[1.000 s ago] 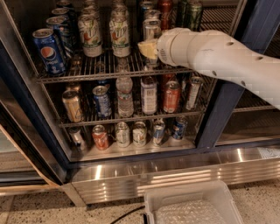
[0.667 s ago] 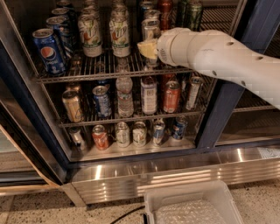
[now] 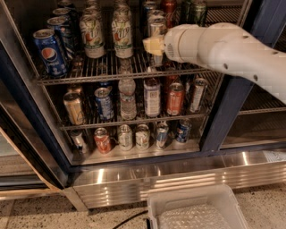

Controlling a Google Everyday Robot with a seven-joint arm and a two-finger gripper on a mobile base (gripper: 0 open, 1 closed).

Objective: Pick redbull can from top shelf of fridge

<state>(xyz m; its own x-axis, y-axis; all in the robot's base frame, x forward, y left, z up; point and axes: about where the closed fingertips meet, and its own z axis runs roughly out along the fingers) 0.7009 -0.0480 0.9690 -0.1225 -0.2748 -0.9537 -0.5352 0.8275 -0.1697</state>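
The fridge (image 3: 232, 103) stands open with a dark frame and wire racks. On the top shelf (image 3: 89, 74) the slim silver-grey redbull can (image 3: 157, 26) stands right of centre, to the right of two white-and-green cans. My white arm reaches in from the right. My gripper (image 3: 154, 45) is at the redbull can, its yellowish tip against the can's front. The can's middle is hidden behind the gripper.
A blue Pepsi can (image 3: 49, 51) stands at the shelf's left, white-and-green cans (image 3: 91, 36) beside it, red and green cans (image 3: 196, 11) at the back. Lower racks (image 3: 129, 120) hold bottles and cans. A white bin (image 3: 196, 210) sits on the floor in front.
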